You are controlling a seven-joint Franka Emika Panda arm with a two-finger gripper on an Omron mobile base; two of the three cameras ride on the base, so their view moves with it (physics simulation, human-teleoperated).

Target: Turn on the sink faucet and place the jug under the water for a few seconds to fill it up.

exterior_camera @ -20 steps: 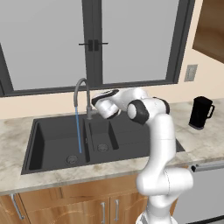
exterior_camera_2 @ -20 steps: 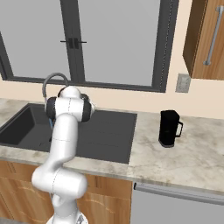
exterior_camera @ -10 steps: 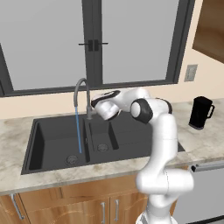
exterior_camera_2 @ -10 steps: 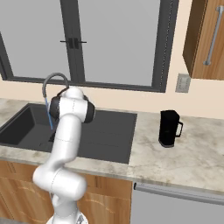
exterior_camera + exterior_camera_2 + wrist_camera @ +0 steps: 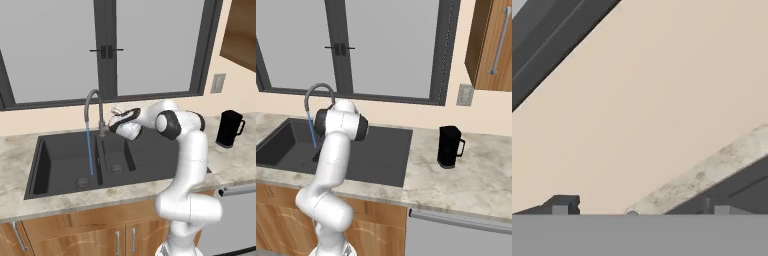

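A tall thin grey metal gooseneck faucet (image 5: 93, 110) rises at the back edge of the dark grey rectangular double-basin sink (image 5: 60, 162), which is set into the mottled beige stone worktop (image 5: 227, 165). From its arched spout a thin straight blue stream of water (image 5: 90, 150) falls into the left basin, landing just beside the round drain (image 5: 82, 182). The white arm reaches over the right basin, and its hand (image 5: 116, 119) sits close beside the base of the faucet near the back edge of the sink; in the hand view the two dark fingertips (image 5: 562, 205) stand wide apart at the bottom corners with nothing between them, so the hand is released and grasps nothing, facing the beige wall and a strip of the worktop's back edge. The black cylindrical jug (image 5: 229, 128) with its side loop handle stands upright on the worktop well to the right of the sink, toward the back edge, apart from the arm; the right base view shows it (image 5: 449, 146) beyond the sink's right end, below the wall socket (image 5: 464, 94).
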